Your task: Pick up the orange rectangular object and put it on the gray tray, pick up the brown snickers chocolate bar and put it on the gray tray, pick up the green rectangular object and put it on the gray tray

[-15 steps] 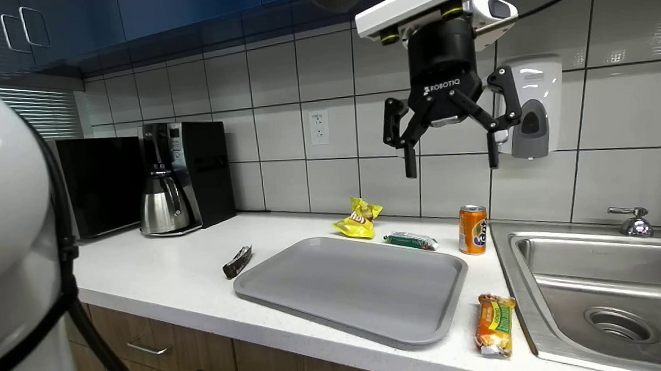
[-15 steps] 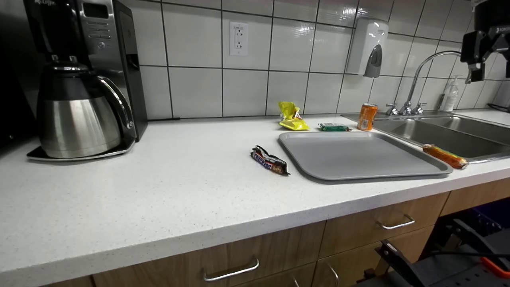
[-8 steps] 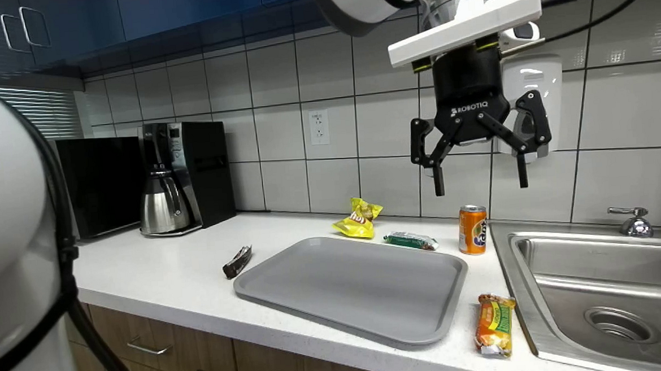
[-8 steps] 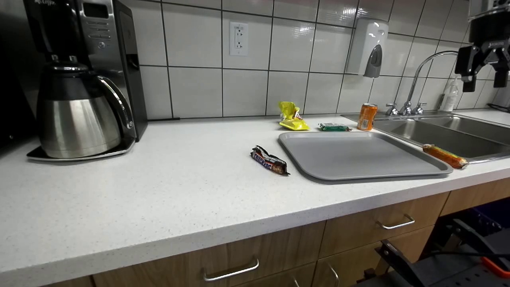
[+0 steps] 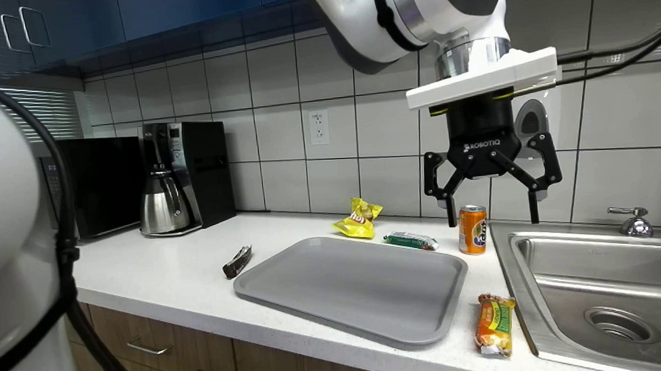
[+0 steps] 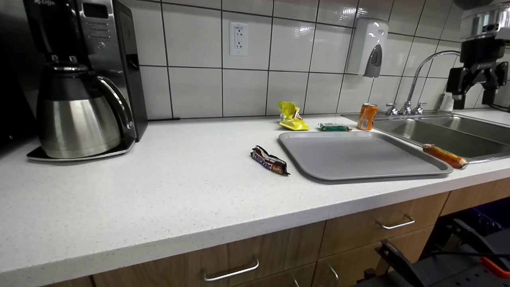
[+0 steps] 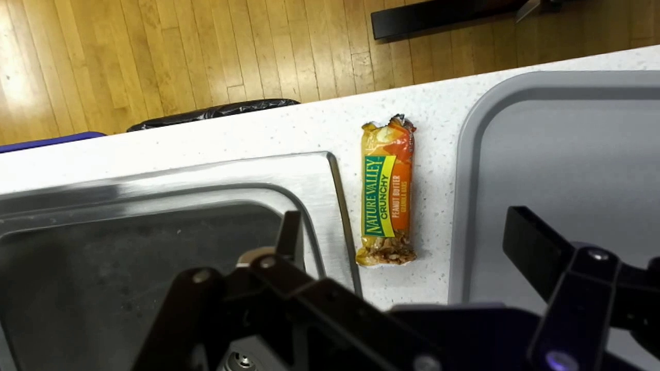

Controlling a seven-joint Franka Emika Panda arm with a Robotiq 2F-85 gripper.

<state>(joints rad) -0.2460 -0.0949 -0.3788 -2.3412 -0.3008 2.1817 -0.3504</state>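
The orange rectangular object [image 7: 389,196], an orange, yellow and green packet, lies on the counter between the sink and the gray tray [image 5: 353,289]. My gripper [image 5: 493,223] hangs well above the counter on the sink side, open, with nothing between its fingers. In the wrist view its spread fingers [image 7: 536,247] stand to either side of the packet's lower end, not touching it. The dark snickers chocolate bar [image 6: 269,160] rests on the counter beside the tray. Behind the tray's back edge lies the green rectangular object [image 5: 411,240]. Nothing sits on the tray.
A steel sink [image 5: 613,284] borders the packet. An upright orange can [image 6: 367,116] stands near the sink's back corner, and a yellow crumpled packet [image 5: 359,219] lies by the wall. A coffee maker [image 6: 83,79] occupies the far end. In the wrist view the counter edge runs close beyond the packet.
My gripper has come down and, in an exterior view, shifted right, with its tilt evening out. It has stayed open. The packets, bars and tray have not moved.
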